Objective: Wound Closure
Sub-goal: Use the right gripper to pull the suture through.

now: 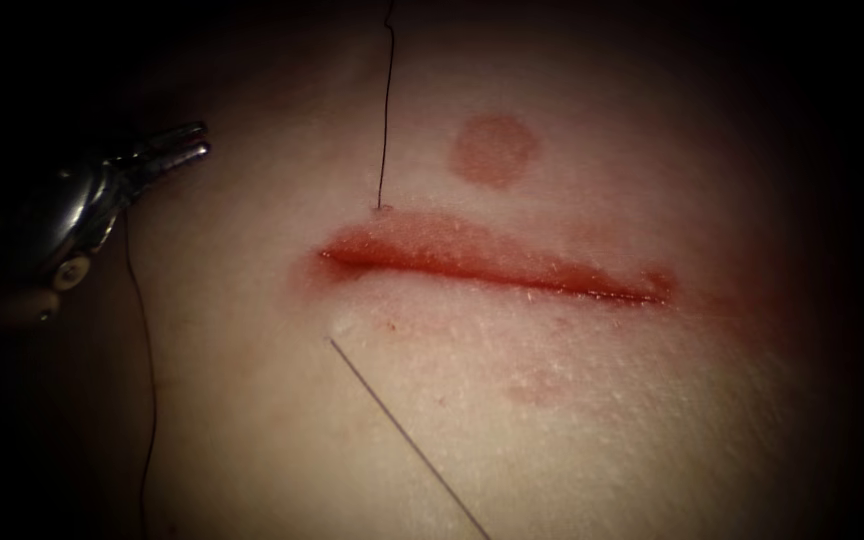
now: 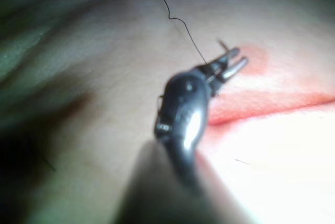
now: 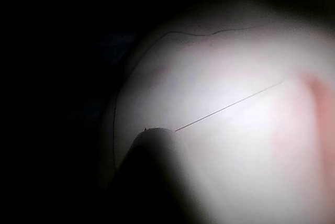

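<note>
Endoscope view: the tissue (image 1: 572,430) is crossed by a red, wet cut (image 1: 492,262) running from nine o'clock to three o'clock. The thread (image 1: 385,120) is seen rising from a puncture just above the cut's nine o'clock end toward twelve o'clock, and a straight, taut run of it leaves the skin below the cut toward five o'clock; a slack strand hangs at the nine o'clock edge. The left pincer (image 1: 197,142) is held well apart from the cut at ten o'clock, its jaws slightly parted and nothing gripped between them. Whether the right pincer is clenched cannot be told. The thread is judged light, limp and slippery, best taken on a free run away from the puncture; the tissue is judged soft and easily torn.
</note>
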Robot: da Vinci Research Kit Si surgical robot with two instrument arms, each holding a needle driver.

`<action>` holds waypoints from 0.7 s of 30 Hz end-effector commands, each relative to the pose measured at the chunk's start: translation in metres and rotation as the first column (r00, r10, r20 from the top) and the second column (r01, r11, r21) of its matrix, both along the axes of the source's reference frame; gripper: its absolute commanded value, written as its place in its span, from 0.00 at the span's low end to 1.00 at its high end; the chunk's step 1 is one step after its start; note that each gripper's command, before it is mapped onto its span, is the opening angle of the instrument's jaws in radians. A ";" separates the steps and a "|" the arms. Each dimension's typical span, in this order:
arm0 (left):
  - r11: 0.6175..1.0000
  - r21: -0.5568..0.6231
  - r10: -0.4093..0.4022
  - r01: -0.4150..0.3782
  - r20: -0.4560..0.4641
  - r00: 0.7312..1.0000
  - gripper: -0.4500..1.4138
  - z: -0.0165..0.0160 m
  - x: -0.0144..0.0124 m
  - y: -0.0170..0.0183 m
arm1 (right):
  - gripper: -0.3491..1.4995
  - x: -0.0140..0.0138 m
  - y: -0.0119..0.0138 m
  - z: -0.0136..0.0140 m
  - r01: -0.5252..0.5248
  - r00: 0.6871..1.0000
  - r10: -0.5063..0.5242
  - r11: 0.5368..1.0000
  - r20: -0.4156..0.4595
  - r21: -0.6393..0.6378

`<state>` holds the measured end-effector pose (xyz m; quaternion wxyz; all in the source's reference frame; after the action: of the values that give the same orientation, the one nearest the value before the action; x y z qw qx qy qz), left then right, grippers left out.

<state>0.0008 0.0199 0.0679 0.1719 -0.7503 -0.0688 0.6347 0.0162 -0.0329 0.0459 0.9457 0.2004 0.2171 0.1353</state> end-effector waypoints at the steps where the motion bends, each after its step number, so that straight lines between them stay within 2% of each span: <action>1: 1.000 0.001 0.000 0.000 0.001 1.000 0.05 0.0007 -0.0006 0.0000 | 0.74 0.0008 0.0016 0.0004 -0.102 0.994 0.100 0.993 -0.052 -0.053; 3: 1.000 0.002 -0.001 0.001 0.001 1.000 0.05 0.0007 -0.0007 0.0000 | 0.89 0.0018 0.0040 0.0010 -0.211 0.975 0.202 0.972 -0.088 -0.101; 5: 1.000 0.002 -0.002 0.002 0.000 1.000 0.05 0.0007 -0.0008 0.0000 | 0.96 0.0031 0.0067 0.0021 -0.307 0.944 0.287 0.945 -0.162 -0.117; 6: 1.000 0.002 -0.004 0.004 -0.003 1.000 0.05 0.0007 -0.0008 0.0000 | 0.98 0.0038 0.0078 0.0026 -0.340 0.930 0.314 0.933 -0.192 -0.120; 7: 1.000 0.002 -0.004 0.004 -0.003 1.000 0.05 0.0007 -0.0008 -0.0001 | 0.98 0.0055 0.0099 0.0040 -0.390 0.903 0.352 0.913 -0.248 -0.123; 8: 1.000 0.002 -0.004 0.004 -0.003 1.000 0.05 0.0007 -0.0008 -0.0001 | 0.98 0.0064 0.0107 0.0046 -0.406 0.895 0.366 0.905 -0.256 -0.127; 15: 1.000 0.001 0.000 0.000 -0.001 1.000 0.05 0.0006 -0.0004 -0.0002 | 0.98 0.0127 0.0154 0.0092 -0.465 0.852 0.412 0.879 -0.324 -0.104; 16: 1.000 0.000 0.001 -0.001 -0.001 1.000 0.05 0.0006 -0.0003 -0.0002 | 0.98 0.0144 0.0165 0.0105 -0.473 0.842 0.418 0.876 -0.343 -0.095; 19: 1.000 0.000 0.001 -0.001 -0.001 1.000 0.05 0.0006 -0.0003 -0.0003 | 0.98 0.0165 0.0176 0.0121 -0.475 0.829 0.414 0.876 -0.375 -0.084; 21: 1.000 0.000 0.002 -0.002 -0.001 1.000 0.05 0.0006 -0.0002 -0.0003 | 0.99 0.0171 0.0178 0.0127 -0.398 0.862 0.325 0.909 -0.390 -0.122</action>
<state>0.0012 0.0196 0.0678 0.1707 -0.7497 -0.0695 0.6356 0.0328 -0.0150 0.0581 0.8651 0.1000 0.4328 0.2329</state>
